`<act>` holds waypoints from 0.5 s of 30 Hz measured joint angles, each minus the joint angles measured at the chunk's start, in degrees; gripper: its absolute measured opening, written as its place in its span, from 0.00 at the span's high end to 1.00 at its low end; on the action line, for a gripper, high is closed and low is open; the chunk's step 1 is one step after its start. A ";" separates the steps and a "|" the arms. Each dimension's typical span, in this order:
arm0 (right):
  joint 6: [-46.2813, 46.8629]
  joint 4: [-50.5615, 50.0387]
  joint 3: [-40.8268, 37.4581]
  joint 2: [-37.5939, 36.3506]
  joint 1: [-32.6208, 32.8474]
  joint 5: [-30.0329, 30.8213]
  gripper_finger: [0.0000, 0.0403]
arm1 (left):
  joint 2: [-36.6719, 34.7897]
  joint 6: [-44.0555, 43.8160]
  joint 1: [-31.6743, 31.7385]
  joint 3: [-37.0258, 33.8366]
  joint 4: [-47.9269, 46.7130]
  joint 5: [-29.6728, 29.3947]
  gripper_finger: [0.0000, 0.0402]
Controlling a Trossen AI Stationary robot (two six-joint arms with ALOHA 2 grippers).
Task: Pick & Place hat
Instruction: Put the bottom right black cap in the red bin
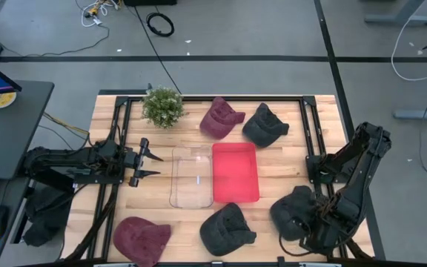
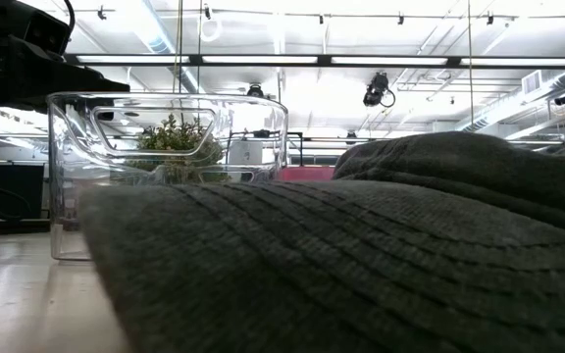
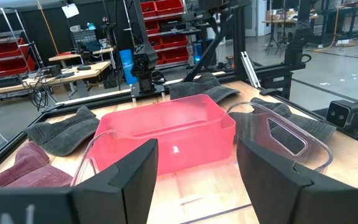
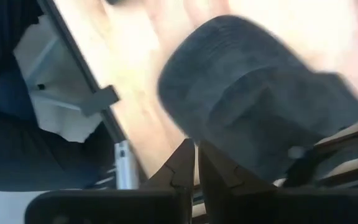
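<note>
A dark grey hat [image 1: 291, 210] lies on the table near its right front corner, filling much of the right wrist view [image 4: 260, 106]. My right gripper [image 1: 302, 225] hangs above it, pointing down. Its fingers [image 4: 196, 163] are shut with nothing seen between them. A second dark hat [image 1: 228, 228] lies at the front, and fills the foreground of the low view [image 2: 361, 255]. A red bin [image 1: 235, 172] and a clear bin [image 1: 192, 176] stand side by side mid-table. My left gripper [image 1: 153, 165] waits open at the left, level, facing the bins [image 3: 194, 162].
A maroon hat [image 1: 221, 117] and a dark hat [image 1: 265, 124] lie at the back, and another maroon hat [image 1: 141, 239] lies at the front left. A small potted plant [image 1: 162, 106] stands at the back left. Black frame rails [image 1: 308, 126] run along the table's edges.
</note>
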 joint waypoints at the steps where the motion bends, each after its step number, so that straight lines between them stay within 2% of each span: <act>1: 1.03 1.50 -0.01 0.12 0.21 0.01 0.93 | 0.00 0.00 -0.02 0.00 0.00 0.00 0.45; 10: 0.88 22.41 -0.01 0.26 0.53 2.58 0.93 | 0.00 0.00 0.00 0.00 0.00 0.00 0.45; 15: -9.73 36.04 -0.01 0.26 -0.69 2.57 0.93 | 0.00 -0.02 -0.02 0.00 0.00 0.00 0.45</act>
